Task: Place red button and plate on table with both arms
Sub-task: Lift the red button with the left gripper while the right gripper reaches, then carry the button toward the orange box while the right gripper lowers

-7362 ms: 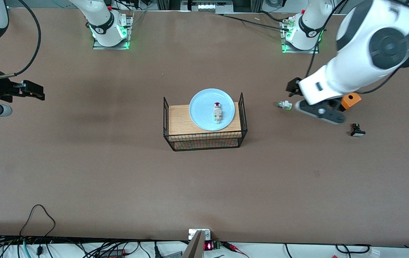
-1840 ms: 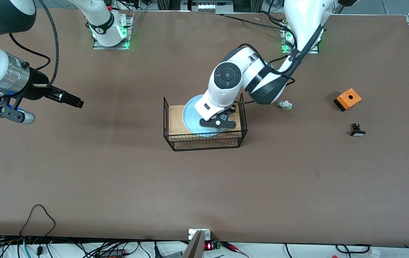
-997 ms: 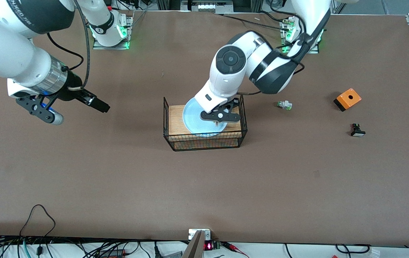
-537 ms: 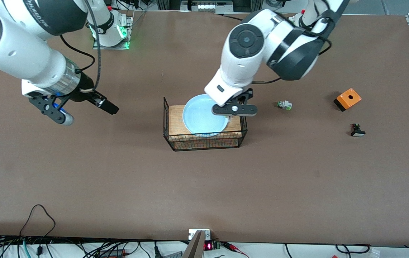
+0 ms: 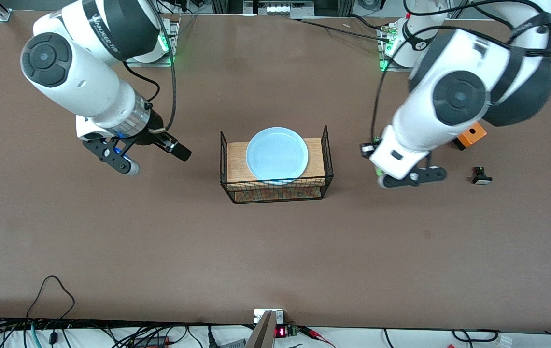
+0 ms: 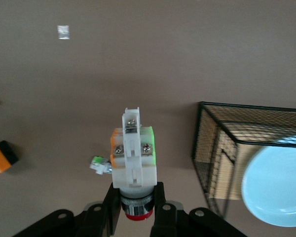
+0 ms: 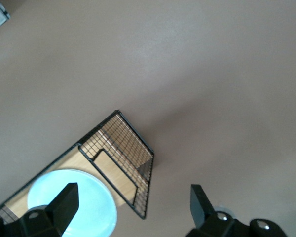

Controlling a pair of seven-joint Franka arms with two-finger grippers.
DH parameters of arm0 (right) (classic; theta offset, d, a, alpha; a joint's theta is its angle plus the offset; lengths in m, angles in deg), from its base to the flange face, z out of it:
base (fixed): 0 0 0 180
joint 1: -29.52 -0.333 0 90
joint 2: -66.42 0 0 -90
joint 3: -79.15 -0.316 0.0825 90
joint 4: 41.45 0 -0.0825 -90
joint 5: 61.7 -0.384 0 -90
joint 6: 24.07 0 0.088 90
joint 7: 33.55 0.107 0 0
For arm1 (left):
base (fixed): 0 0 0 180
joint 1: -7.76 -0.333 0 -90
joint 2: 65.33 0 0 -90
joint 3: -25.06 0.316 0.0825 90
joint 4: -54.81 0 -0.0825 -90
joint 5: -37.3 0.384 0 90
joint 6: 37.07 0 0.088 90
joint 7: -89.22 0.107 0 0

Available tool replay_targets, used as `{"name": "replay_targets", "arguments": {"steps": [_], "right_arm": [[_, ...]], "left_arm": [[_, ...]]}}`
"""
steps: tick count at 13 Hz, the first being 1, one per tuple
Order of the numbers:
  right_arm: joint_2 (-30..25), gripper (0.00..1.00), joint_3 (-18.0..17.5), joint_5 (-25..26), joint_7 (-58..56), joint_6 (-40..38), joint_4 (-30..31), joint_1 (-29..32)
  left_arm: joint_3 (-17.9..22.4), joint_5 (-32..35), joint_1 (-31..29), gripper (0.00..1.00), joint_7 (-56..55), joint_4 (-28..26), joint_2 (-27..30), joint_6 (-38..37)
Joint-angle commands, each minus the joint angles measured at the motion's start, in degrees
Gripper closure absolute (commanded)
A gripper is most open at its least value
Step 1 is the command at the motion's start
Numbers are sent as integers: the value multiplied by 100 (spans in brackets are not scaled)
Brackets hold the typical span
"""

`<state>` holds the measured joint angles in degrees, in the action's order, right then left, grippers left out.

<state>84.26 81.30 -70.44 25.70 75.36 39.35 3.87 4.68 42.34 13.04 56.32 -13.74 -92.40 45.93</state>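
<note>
**Button in the air, plate waiting in the basket**

The left gripper (image 6: 137,210) is clamped on the red button (image 6: 133,158), pinching it at the cap end so the white block sticks out past the fingers. It hangs over the table (image 5: 275,251) between the basket (image 5: 275,186) and the orange box (image 5: 471,134), toward the left arm's end. The green-capped part (image 6: 99,165) lies on the table right under that stretch.

The plate (image 5: 276,153) sits bare on the basket's wooden board, untouched. The right gripper (image 7: 133,205) hovers with its jaws wide over the table beside the basket, toward the right arm's end.

Risks, as I judge them: the grip is near one end, so the button could pivot or slip on release and roll. Setting it down here could knock the green-capped part. The plate's rim lies close to the basket's wire walls, so the right fingers may snag wire or tilt the plate as they lift it.
</note>
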Motion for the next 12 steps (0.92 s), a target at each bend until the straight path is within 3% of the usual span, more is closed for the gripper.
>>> {"name": "replay_targets", "arguments": {"steps": [1,5,7,11,12], "right_arm": [[88,0,22,-83,770,59,-152,-98],[421,0,22,-4,825,120,-152,-405],[658,0,22,5,816,505,-152,-589],[1116,0,22,109,825,1184,-152,-862],[1151,0,31,232,825,1184,-152,-950]], "left_arm": [[-71,138,-614,100,932,-35,105,-310],[-71,138,-1467,100,1997,-88,97,-319],[-71,138,-1758,100,2357,-106,88,-319],[16,129,-1812,100,2701,-395,289,-84],[208,112,-1716,100,2789,-892,595,231]]}}
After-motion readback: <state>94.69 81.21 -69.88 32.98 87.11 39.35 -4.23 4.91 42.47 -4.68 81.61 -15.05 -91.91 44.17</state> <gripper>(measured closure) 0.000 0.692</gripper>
